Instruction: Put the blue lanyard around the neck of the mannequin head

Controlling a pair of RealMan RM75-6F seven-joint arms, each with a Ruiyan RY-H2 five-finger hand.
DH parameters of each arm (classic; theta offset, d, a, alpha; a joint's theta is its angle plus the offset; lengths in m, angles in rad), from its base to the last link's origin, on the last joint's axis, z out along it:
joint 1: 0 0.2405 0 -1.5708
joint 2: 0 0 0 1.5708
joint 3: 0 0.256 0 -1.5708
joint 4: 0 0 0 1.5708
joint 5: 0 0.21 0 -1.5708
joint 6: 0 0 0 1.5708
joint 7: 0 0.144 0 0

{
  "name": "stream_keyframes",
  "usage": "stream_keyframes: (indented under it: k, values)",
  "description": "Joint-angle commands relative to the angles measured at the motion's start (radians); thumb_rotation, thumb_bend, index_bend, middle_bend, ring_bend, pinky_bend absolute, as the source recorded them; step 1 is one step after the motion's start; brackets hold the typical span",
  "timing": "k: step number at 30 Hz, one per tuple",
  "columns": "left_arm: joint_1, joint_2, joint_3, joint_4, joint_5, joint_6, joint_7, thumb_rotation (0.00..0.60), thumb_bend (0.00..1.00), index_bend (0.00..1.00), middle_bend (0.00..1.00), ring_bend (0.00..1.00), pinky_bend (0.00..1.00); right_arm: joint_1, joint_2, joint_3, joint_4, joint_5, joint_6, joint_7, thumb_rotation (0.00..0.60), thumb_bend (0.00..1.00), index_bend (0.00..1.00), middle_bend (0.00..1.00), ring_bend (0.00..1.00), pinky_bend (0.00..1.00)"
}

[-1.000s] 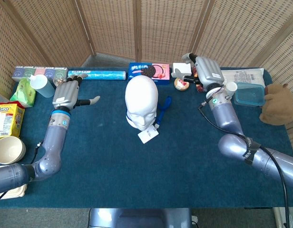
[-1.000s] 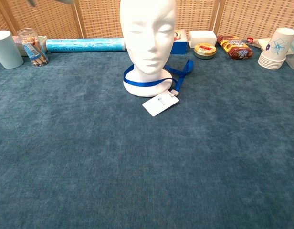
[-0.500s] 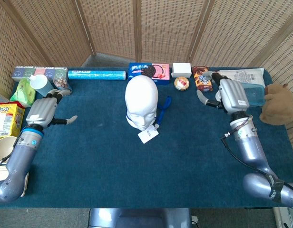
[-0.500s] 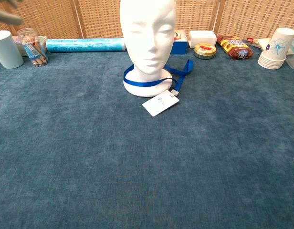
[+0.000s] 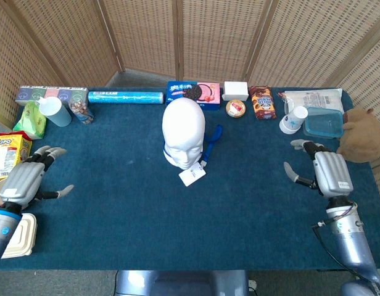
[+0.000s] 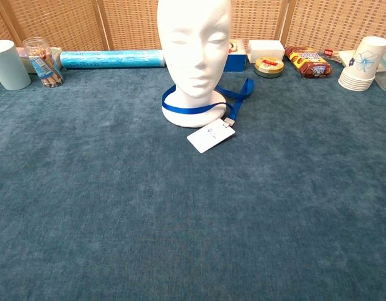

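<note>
The white mannequin head (image 5: 184, 132) (image 6: 194, 47) stands upright in the middle of the blue table. The blue lanyard (image 5: 213, 140) (image 6: 234, 95) loops around its neck, one strap trailing off to the right. Its white badge (image 5: 192, 176) (image 6: 210, 137) lies flat in front of the base. My left hand (image 5: 26, 180) hovers at the table's left edge, fingers spread, holding nothing. My right hand (image 5: 326, 171) is at the right edge, fingers apart and empty. Neither hand shows in the chest view.
Along the back edge lie a blue roll (image 5: 125, 97), a cookie box (image 5: 192, 94), a round tin (image 5: 236, 108), a snack pack (image 5: 263, 102) and stacked paper cups (image 5: 293, 119). A plush bear (image 5: 359, 135) sits far right. Boxes and a bowl (image 5: 11, 195) crowd the left.
Both arms have drawn back from the mannequin toward the near corners of the table, left hand to the left edge, right hand to the right. The lanyard and head have not moved.
</note>
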Motion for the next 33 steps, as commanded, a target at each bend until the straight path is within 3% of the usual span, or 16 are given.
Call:
stream_keyframes:
  k: [1, 6, 10, 19, 33]
  values:
    - [0.086, 0.013, 0.067, 0.006, 0.103, 0.084, -0.060, 0.381, 0.21, 0.13, 0.15, 0.03, 0.23, -0.061, 0.006, -0.051, -0.018, -0.061, 0.047, -0.002, 0.190, 0.40, 0.28, 0.35, 0.35, 0.40]
    - [0.212, 0.004, 0.150, 0.020, 0.229, 0.212, -0.123, 0.376, 0.21, 0.14, 0.15, 0.04, 0.23, -0.192, 0.000, -0.164, -0.002, -0.174, 0.123, 0.013, 0.186, 0.39, 0.28, 0.35, 0.35, 0.40]
    - [0.274, -0.001, 0.181, 0.043, 0.290, 0.284, -0.156, 0.377, 0.21, 0.16, 0.15, 0.04, 0.23, -0.256, -0.020, -0.203, 0.036, -0.241, 0.170, 0.006, 0.190, 0.39, 0.30, 0.35, 0.35, 0.40]
    - [0.342, -0.012, 0.198, 0.068, 0.345, 0.370, -0.157, 0.376, 0.21, 0.16, 0.15, 0.05, 0.22, -0.330, -0.041, -0.218, 0.065, -0.300, 0.224, 0.015, 0.189, 0.39, 0.30, 0.35, 0.35, 0.40]
    - [0.369, 0.015, 0.201, 0.043, 0.346, 0.358, -0.173, 0.382, 0.21, 0.16, 0.15, 0.05, 0.22, -0.388, -0.032, -0.200, 0.087, -0.340, 0.228, 0.072, 0.194, 0.38, 0.31, 0.35, 0.35, 0.40]
